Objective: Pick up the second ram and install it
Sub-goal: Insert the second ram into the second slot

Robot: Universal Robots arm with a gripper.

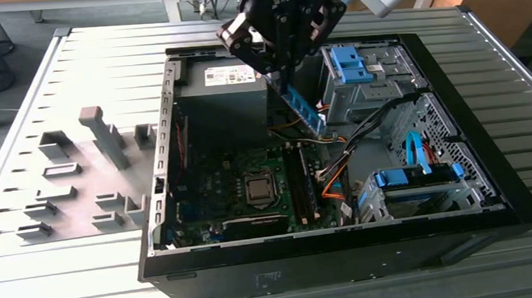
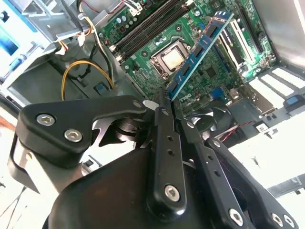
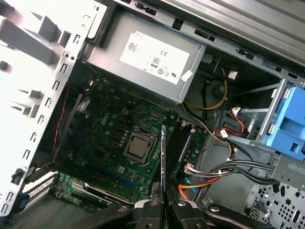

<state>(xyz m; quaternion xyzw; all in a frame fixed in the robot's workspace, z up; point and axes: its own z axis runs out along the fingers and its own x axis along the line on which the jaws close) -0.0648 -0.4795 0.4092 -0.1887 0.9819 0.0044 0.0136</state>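
We see the gripper (image 1: pixel 283 82) clamped on the upper end of the ram (image 1: pixel 305 110), which hangs tilted in the air inside the open case (image 1: pixel 347 262), beside the power supply (image 1: pixel 221 103) and above the motherboard (image 1: pixel 222 186). In the first wrist view, the stick's free end points down near the slots (image 3: pixel 177 145), not yet seated. The case lies on a slatted table (image 1: pixel 104 69).
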